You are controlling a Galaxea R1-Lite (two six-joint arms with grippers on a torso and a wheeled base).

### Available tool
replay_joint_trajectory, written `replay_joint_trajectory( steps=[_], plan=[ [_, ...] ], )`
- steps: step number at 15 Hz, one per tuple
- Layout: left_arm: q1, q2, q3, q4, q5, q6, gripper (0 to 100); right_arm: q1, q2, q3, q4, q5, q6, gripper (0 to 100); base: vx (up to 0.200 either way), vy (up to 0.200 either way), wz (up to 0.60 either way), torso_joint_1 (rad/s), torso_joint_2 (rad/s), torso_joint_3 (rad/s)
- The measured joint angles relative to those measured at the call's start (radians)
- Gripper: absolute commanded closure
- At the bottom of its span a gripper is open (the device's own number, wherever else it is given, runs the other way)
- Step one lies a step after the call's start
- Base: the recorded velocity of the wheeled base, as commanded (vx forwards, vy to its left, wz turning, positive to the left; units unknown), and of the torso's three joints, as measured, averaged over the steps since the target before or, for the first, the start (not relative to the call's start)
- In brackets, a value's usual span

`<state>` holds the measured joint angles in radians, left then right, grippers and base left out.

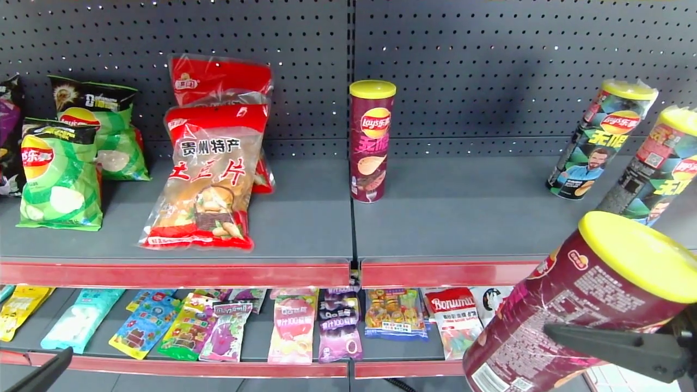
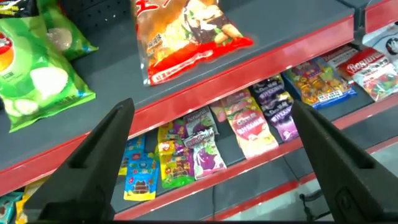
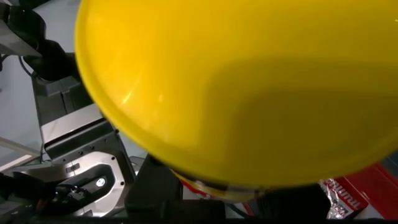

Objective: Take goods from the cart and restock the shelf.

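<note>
My right gripper [image 1: 566, 340] is shut on a maroon crisp can [image 1: 572, 310] with a yellow lid [image 3: 249, 87], held tilted at the lower right, in front of the shelf's red front edge. One dark finger [image 1: 615, 348] lies across the can's side. A matching maroon can [image 1: 372, 141] stands upright mid-shelf on the grey upper shelf [image 1: 468, 218]. My left gripper [image 2: 211, 109] is open and holds nothing, low at the left over the lower shelf's sweet packets [image 2: 199, 152]; one of its fingers [image 1: 41, 374] shows at the bottom left corner.
Two dark cans [image 1: 599, 141] lean at the shelf's right end. Red snack bags [image 1: 209, 179] and green crisp bags [image 1: 60, 174] fill the left half. Bare shelf lies between the upright maroon can and the dark cans. A pegboard wall [image 1: 490, 65] backs the shelf.
</note>
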<state>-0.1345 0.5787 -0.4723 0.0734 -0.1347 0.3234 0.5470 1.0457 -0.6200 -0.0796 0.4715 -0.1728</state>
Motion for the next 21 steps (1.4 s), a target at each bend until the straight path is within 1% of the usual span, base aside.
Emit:
replay_joint_trajectory(
  steps=[2, 3, 4, 5, 7, 9, 10, 11, 12, 13, 14, 15, 17, 19, 21],
  plan=[
    [-0.009, 0.035, -0.007, -0.005, -0.03, 0.042, 0, 0.002, 0.006, -0.006, -0.001, 0.001, 0.0, 100, 0.0, 0.0, 0.0, 0.0, 0.0, 0.0],
    [-0.014, 0.059, -0.016, -0.012, -0.043, 0.055, 0, 0.002, 0.01, -0.009, -0.002, 0.0, -0.001, 100, 0.0, 0.0, 0.0, 0.0, 0.0, 0.0],
    [-0.02, 0.095, -0.032, -0.027, -0.067, 0.06, 0, 0.002, 0.013, -0.018, -0.003, 0.0, 0.0, 100, 0.0, 0.0, 0.0, 0.0, 0.0, 0.0],
    [-0.033, 0.143, -0.057, -0.046, -0.094, 0.055, 0, 0.002, 0.016, -0.029, -0.003, 0.0, 0.001, 100, 0.0, 0.0, 0.0, 0.0, 0.0, 0.0],
    [-0.066, 0.263, -0.123, -0.089, -0.125, 0.034, 0, 0.0, 0.021, -0.045, -0.003, 0.0, 0.003, 100, 0.0, 0.0, 0.0, 0.0, 0.0, 0.0],
    [-0.106, 0.404, -0.225, -0.13, -0.14, -0.001, 0, -0.001, 0.023, -0.049, -0.003, -0.002, 0.007, 100, 0.0, 0.0, 0.0, 0.0, 0.0, 0.0],
    [-0.131, 0.486, -0.301, -0.141, -0.147, -0.031, 0, -0.001, 0.022, -0.05, -0.002, -0.002, 0.015, 100, 0.0, 0.0, 0.0, 0.0, 0.0, 0.0],
    [-0.165, 0.578, -0.399, -0.153, -0.156, -0.069, 0, -0.001, 0.019, -0.05, 0.002, 0.0, 0.031, 100, 0.0, 0.0, 0.0, 0.0, 0.0, 0.0],
    [-0.196, 0.664, -0.489, -0.162, -0.175, -0.097, 0, 0.0, 0.015, -0.052, 0.003, 0.001, 0.039, 100, 0.0, 0.0, 0.0, 0.0, 0.0, 0.0],
    [-0.222, 0.745, -0.571, -0.17, -0.201, -0.118, 0, 0.001, 0.012, -0.056, 0.0, 0.003, 0.04, 100, 0.0, 0.0, 0.0, 0.0, 0.0, 0.0],
    [-0.242, 0.828, -0.648, -0.174, -0.231, -0.13, 0, 0.001, 0.007, -0.06, 0.002, 0.001, 0.042, 100, 0.0, 0.0, 0.0, 0.0, 0.0, 0.0],
    [-0.254, 0.9, -0.71, -0.177, -0.252, -0.131, 0, -0.001, 0.003, -0.061, 0.002, 0.0, 0.044, 100, 0.0, 0.0, 0.0, 0.0, 0.0, 0.0],
    [-0.272, 1.025, -0.806, -0.179, -0.281, -0.113, 0, -0.013, -0.001, -0.06, 0.001, -0.002, 0.045, 100, 0.0, 0.0, 0.0, 0.0, 0.0, 0.0],
    [-0.278, 1.114, -0.871, -0.2, -0.286, -0.097, 0, -0.019, -0.005, -0.06, 0.001, -0.002, 0.046, 100, 0.0, 0.0, 0.0, 0.0, 0.0, 0.0],
    [-0.29, 1.186, -0.93, -0.233, -0.286, -0.096, 0, -0.021, -0.01, -0.058, 0.007, -0.002, 0.047, 100, 0.0, 0.0, 0.0, 0.0, 0.0, 0.0]
  ],
)
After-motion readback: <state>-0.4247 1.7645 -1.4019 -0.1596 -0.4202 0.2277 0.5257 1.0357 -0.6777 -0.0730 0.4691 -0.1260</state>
